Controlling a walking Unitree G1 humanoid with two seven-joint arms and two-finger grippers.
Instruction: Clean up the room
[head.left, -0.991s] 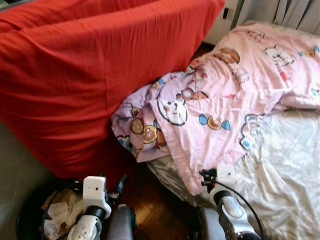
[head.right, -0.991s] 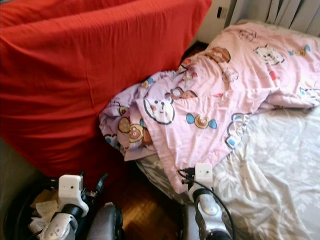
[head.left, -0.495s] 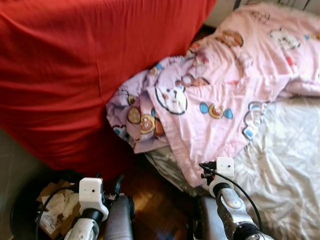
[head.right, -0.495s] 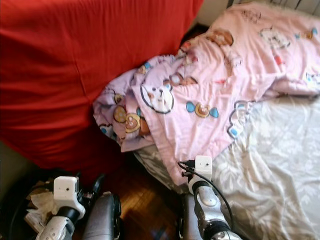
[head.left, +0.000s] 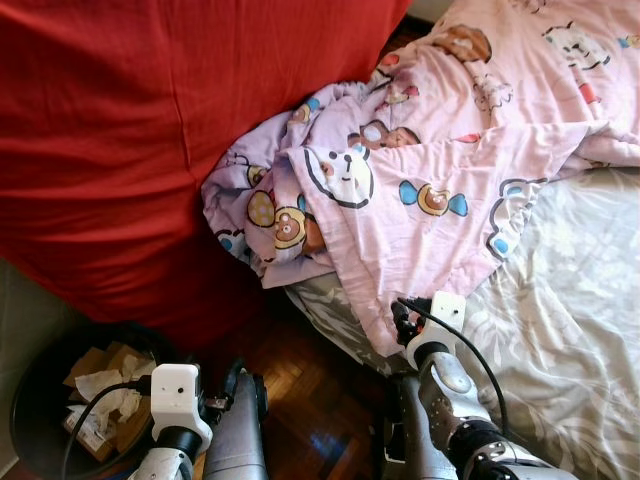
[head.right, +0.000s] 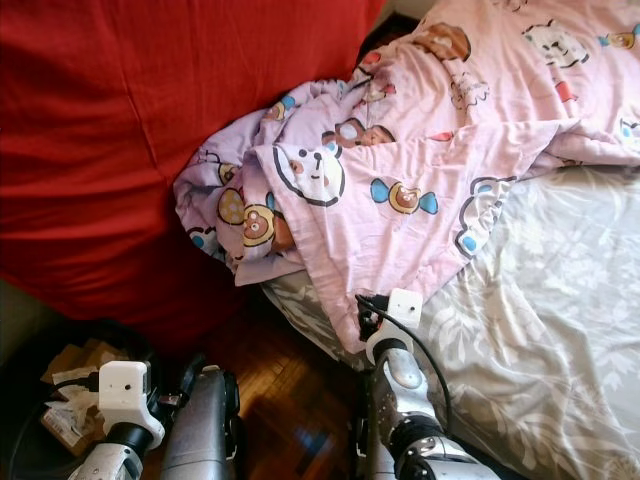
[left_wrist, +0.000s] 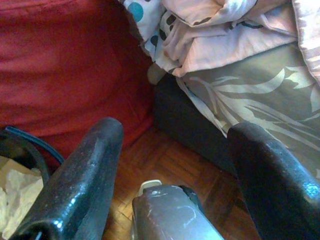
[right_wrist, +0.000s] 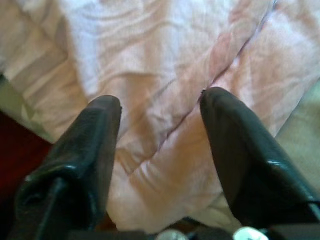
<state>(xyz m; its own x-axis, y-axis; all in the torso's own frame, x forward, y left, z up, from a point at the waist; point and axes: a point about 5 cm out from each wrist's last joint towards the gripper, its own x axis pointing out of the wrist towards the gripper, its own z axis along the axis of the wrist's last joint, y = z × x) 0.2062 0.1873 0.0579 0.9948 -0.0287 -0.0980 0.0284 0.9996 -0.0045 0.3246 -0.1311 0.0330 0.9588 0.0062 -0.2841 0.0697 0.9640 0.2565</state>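
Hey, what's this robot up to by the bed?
It stands at the bed's edge, tidying the room. Its right gripper, fingers open, is right over the low corner of the rumpled pink cartoon blanket, which spills off the grey sheet toward a big red cushion. Nothing is gripped yet. The left gripper hangs low and open above the wooden floor, beside a black bin holding crumpled paper.
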